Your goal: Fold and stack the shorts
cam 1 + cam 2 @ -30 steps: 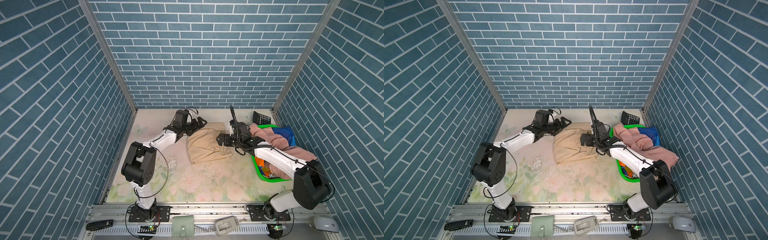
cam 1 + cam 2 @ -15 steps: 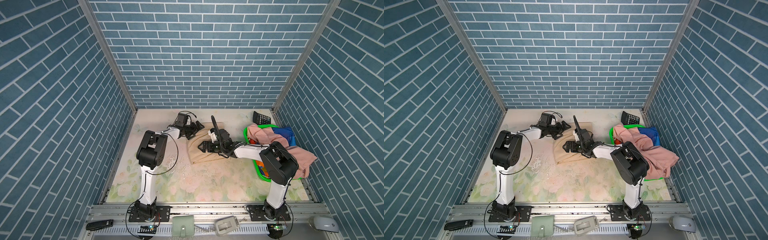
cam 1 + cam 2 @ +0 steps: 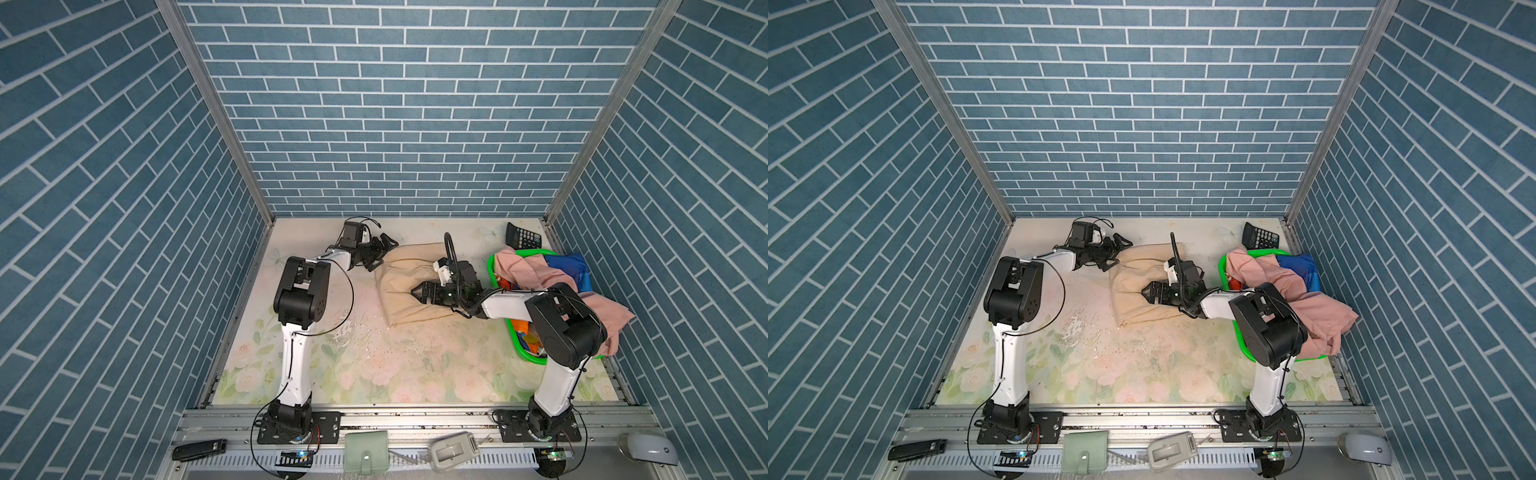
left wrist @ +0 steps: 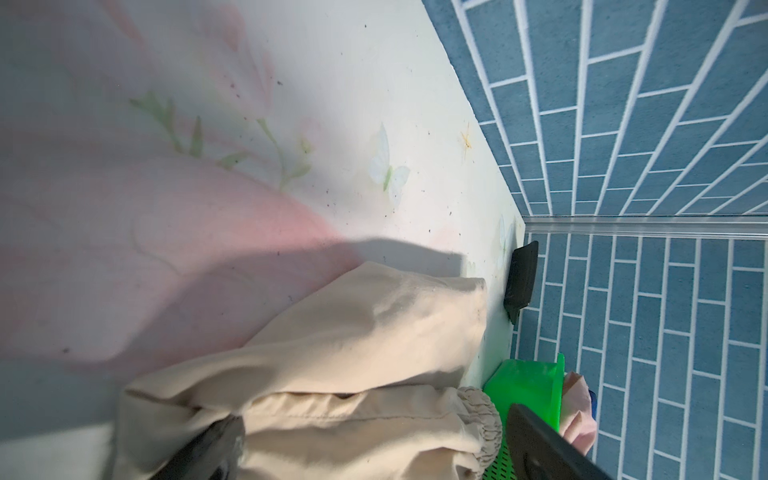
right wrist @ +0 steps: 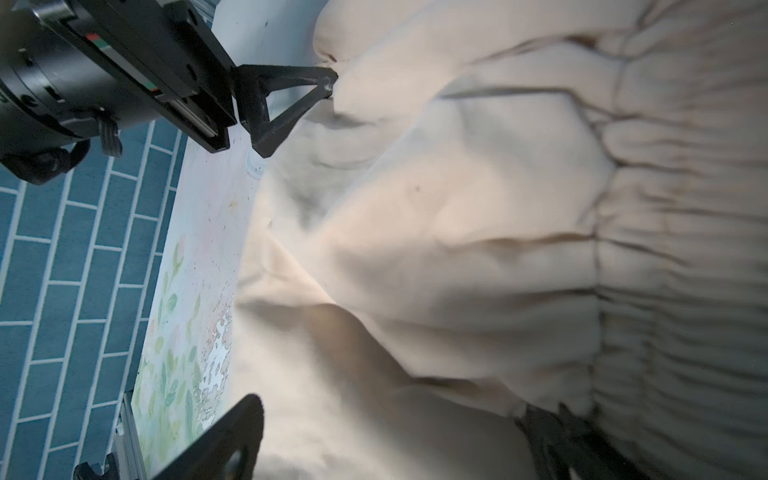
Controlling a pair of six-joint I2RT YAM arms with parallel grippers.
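Tan shorts (image 3: 399, 309) (image 3: 1133, 311): out on the counter (image 3: 374, 365) (image 3: 1100, 365), far centre, rumpled & partly doubled over; gathered waist end is nearest the basket

L tool (image 3: 380, 251) (image 3: 1115, 249): I see it released, spread wide & low at the far-left corner of the tan shorts, nothing clamped. In my left wrist view the tan cloth (image 4: 353, 340) lies btw its two fingers (image 4: 540, 440). In the right wrist view one L finger (image 5: 286, 71) has its tip touching the cloth edge

R tool (image 3: 417, 291) (image 3: 1147, 293): released, pointing left across the middle of the tan shorts. In the right wrist view its fingers (image 5: 245, 419) are wide apart w/ tan cloth (image 5: 457, 249) under them; can't tell if it's touching the cloth

Pink shorts (image 3: 523, 270) (image 3: 1258, 274): heaped on top of the basket, draped over its right rim, part hangs outside

Striped shorts (image 3: 569, 268) (image 3: 1300, 270): in the basket, partly under the pink shorts; I mostly see a blue panel

Basket (image 3: 492, 266) (image 3: 1223, 266) (image 4: 523, 382): green, right side of counter, just beside the tan shorts; R arm crosses its left rim

Calculator (image 3: 523, 237) (image 3: 1260, 237) (image 4: 521, 278): far-right corner, behind the basket

Stack: none yet, only the tan shorts are out of the basket
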